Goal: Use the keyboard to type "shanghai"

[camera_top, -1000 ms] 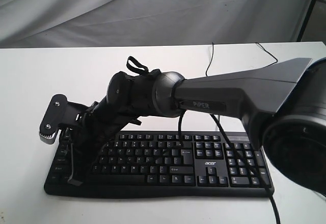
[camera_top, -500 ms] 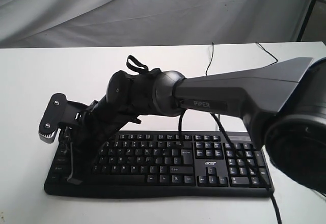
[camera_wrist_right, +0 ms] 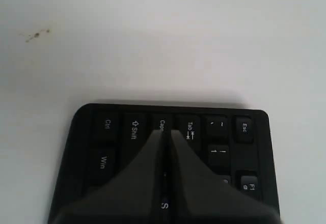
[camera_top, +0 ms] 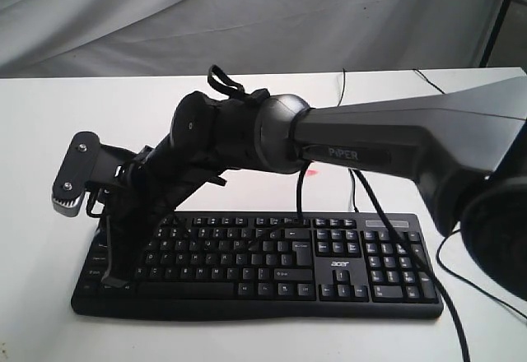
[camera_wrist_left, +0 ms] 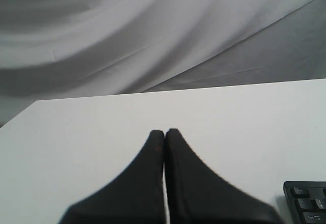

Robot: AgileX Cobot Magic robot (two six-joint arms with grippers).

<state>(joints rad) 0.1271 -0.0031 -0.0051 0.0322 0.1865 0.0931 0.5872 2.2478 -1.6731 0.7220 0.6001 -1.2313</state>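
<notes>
The black keyboard [camera_top: 340, 262] lies along the near side of the white table [camera_top: 82, 107]. My right arm reaches across it to its left end. The right gripper [camera_top: 115, 280] is shut and points down at the leftmost keys. In the right wrist view its tips [camera_wrist_right: 167, 131] sit between the Caps and Tab keys of the keyboard [camera_wrist_right: 107, 127], and the S key shows in the slit between the fingers. I cannot tell whether a key is pressed. My left gripper [camera_wrist_left: 164, 131] is shut over bare table, with a keyboard corner [camera_wrist_left: 305, 203] beside it.
A thin black cable [camera_top: 343, 90] runs from the keyboard toward the back of the table, where a grey-white cloth [camera_top: 247, 16] hangs. A black stand leg [camera_top: 498, 16] is at the far right. The arm's own cable [camera_top: 449, 329] hangs over the number pad.
The right arm has risen. Its gripper tip has moved straight up over the keyboard's left end. It stays shut.
</notes>
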